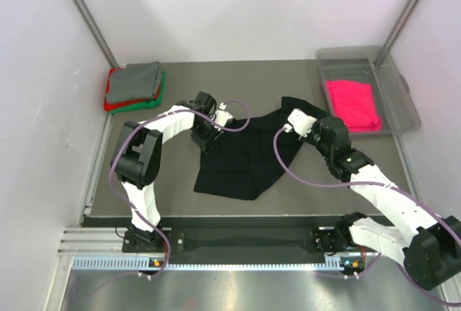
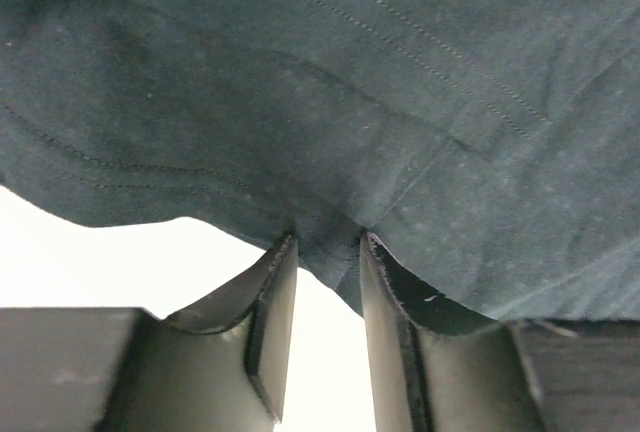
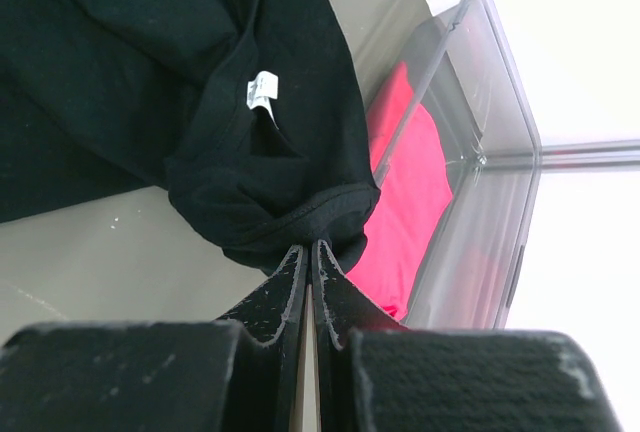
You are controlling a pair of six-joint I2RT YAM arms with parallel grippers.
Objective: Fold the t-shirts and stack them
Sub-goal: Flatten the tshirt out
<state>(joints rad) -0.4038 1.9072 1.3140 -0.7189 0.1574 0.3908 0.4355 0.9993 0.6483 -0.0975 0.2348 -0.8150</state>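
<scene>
Fingers (image 2: 278, 297) of the left gripper (image 2: 329, 242) are closing on a thin edge of the black t-shirt (image 1: 238, 160), with cloth in the narrow gap between them. The right gripper (image 3: 310, 249) is clamped on a bunched hem of the same shirt, near its white neck label (image 3: 262, 89).

The shirt lies at the middle of the table (image 1: 180, 88). The edge between the two grippers runs from left to right, and the rest of the cloth spreads from the fingers toward the near edge of the table. I judge that the next move is to pull this edge straight, because the shirt is crumpled and uneven in outline, not yet flat.

The folded stack is at the back left corner: a grey t-shirt (image 1: 137, 77) on a red one (image 1: 115, 102) and a green one (image 1: 155, 102). The left arm is nearer to it. A hot-pink t-shirt (image 1: 351, 102) lies in the clear plastic bin (image 1: 403, 102) at the back right.
</scene>
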